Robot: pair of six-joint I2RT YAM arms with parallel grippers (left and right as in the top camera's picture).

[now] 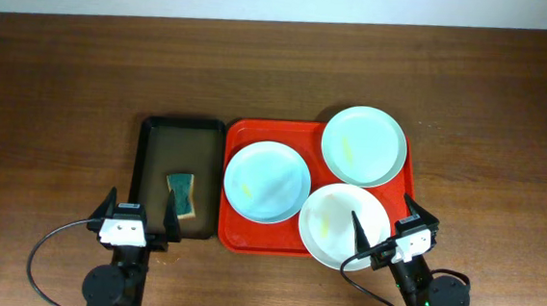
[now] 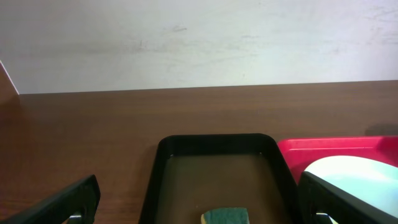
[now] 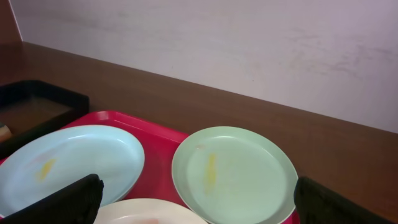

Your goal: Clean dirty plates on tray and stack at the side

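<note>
The red tray (image 1: 241, 136) holds three plates: a pale blue plate (image 1: 267, 181) on the left, a pale green plate (image 1: 362, 146) at the back right, and a white plate (image 1: 344, 225) overhanging the front edge. The blue plate (image 3: 68, 158) and the green plate (image 3: 242, 171) each carry a yellowish smear. My right gripper (image 1: 381, 207) hangs open over the white plate's near right side and holds nothing. My left gripper (image 1: 142, 202) stands open at the near end of a black tray, with nothing between its fingers (image 2: 68, 202).
A narrow black tray (image 1: 147, 163) lies just left of the red tray, with a green and yellow sponge (image 1: 183, 193) in its near half. Bare brown table runs to the left, right and back. A pale wall stands behind.
</note>
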